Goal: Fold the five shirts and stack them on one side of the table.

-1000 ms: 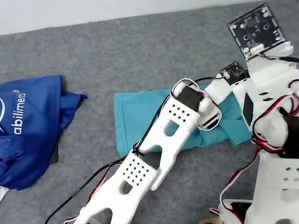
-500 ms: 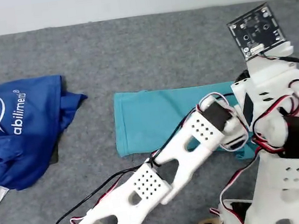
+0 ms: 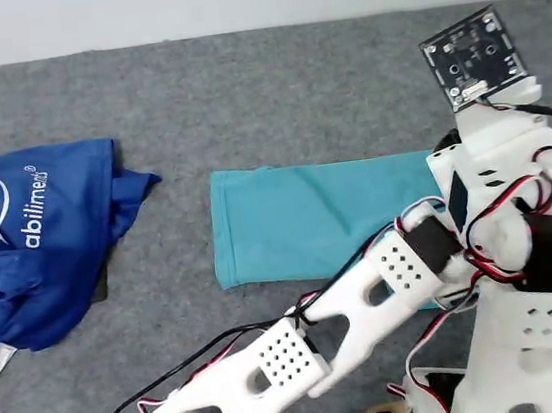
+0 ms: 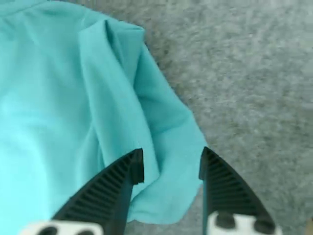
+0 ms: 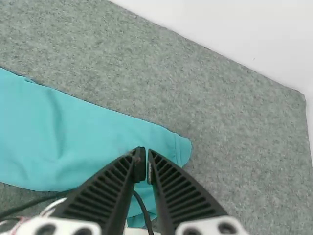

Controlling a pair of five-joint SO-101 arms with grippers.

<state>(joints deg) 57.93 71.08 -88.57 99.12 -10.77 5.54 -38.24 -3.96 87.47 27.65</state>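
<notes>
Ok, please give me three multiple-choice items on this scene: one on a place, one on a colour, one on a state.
1. In the high view, the blue shirt lies at which side of the table? A) left B) middle C) right
2. The flat folded shirt is: A) white B) teal C) red
3. The left end effector is: A) shut on the shirt B) shut on nothing C) open
1 A: it is heaped at the picture's left edge. 2 B: its cloth is teal. 3 C: its fingers stand apart over the shirt's corner.
</notes>
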